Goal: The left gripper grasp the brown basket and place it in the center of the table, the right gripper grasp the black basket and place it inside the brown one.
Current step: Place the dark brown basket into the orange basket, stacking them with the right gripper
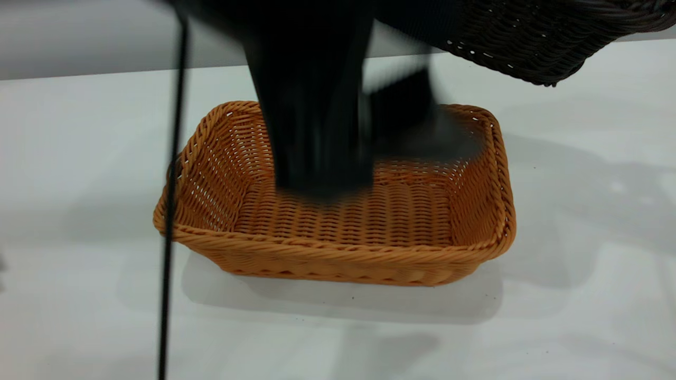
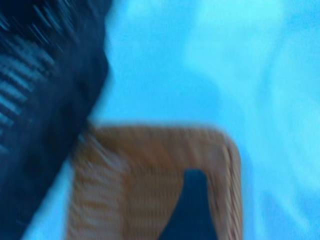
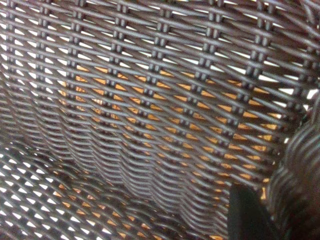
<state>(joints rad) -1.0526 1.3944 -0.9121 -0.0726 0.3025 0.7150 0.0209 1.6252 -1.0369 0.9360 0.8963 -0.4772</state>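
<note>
The brown basket (image 1: 338, 221) stands on the white table (image 1: 79, 158), near its middle. My left gripper (image 1: 322, 182) is a blurred black shape that is in the air above the basket. In the left wrist view one of its fingers (image 2: 192, 210) is over the brown basket (image 2: 135, 175), with no grip seen on it. The black basket (image 1: 533, 42) hangs in the air at the top right, above the table. The right wrist view looks into the black basket (image 3: 150, 100), with orange showing through the weave. One right finger (image 3: 247, 215) is inside it, by the rim.
A thin black cable (image 1: 171, 184) hangs down in front of the brown basket's left end. The black basket also shows in the left wrist view (image 2: 40, 100), close to the brown one. Bare table lies to the left, right and front of the brown basket.
</note>
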